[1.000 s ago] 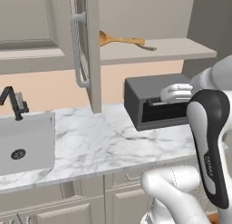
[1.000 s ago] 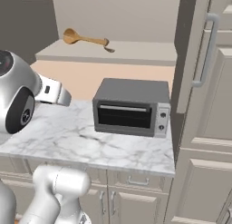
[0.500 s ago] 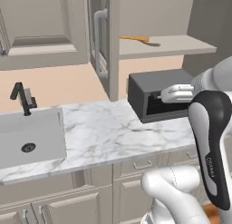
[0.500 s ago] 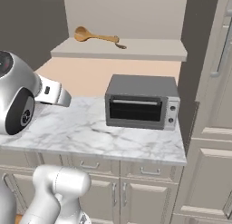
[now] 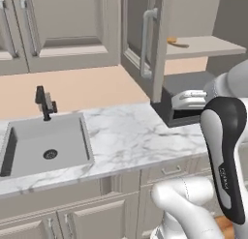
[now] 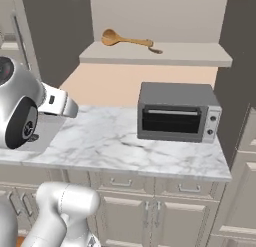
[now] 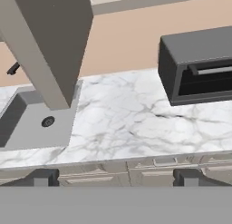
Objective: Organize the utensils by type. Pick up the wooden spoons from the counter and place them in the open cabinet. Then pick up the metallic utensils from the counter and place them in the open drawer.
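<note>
Our base has rolled left since the earlier frames, bringing the sink [image 5: 46, 146] into view beside the counter [image 7: 136, 123] and toaster oven [image 6: 177, 112], while the large wooden spoon [image 6: 125, 39] lies lengthwise on the open cabinet's shelf [image 6: 165, 53], up above our empty, wide-apart gripper [image 7: 115, 177].
</note>
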Tool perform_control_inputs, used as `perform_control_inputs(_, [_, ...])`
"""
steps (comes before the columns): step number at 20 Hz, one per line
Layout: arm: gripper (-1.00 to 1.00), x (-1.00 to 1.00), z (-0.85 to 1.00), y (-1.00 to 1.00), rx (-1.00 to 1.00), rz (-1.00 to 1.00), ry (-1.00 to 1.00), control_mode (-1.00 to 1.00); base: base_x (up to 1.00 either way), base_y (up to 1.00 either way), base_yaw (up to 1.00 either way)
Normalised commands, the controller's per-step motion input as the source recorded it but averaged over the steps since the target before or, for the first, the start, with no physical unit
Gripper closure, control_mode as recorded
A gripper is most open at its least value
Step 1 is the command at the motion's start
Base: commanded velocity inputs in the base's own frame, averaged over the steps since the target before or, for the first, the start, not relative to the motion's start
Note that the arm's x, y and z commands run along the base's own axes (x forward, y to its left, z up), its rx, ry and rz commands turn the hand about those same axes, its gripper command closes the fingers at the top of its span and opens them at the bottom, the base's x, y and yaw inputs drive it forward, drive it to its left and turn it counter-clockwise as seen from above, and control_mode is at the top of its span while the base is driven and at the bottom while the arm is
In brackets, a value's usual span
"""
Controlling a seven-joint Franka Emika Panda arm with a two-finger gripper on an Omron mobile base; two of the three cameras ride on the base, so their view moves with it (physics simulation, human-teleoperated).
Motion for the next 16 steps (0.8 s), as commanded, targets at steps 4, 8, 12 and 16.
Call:
perform_control_inputs(4, [-1.00,0.00,0.00,0.00,0.00,0.00,0.00,1.00,0.00,0.76,-0.03])
perform_control_inputs(8, [-1.00,0.00,0.00,0.00,0.00,0.00,0.00,1.00,0.00,0.88,-0.02])
perform_control_inputs(12, [-1.00,0.00,0.00,0.00,0.00,0.00,0.00,1.00,0.00,0.89,0.00])
perform_control_inputs(16, [-1.00,0.00,0.00,0.00,0.00,0.00,0.00,1.00,0.02,0.89,-0.01])
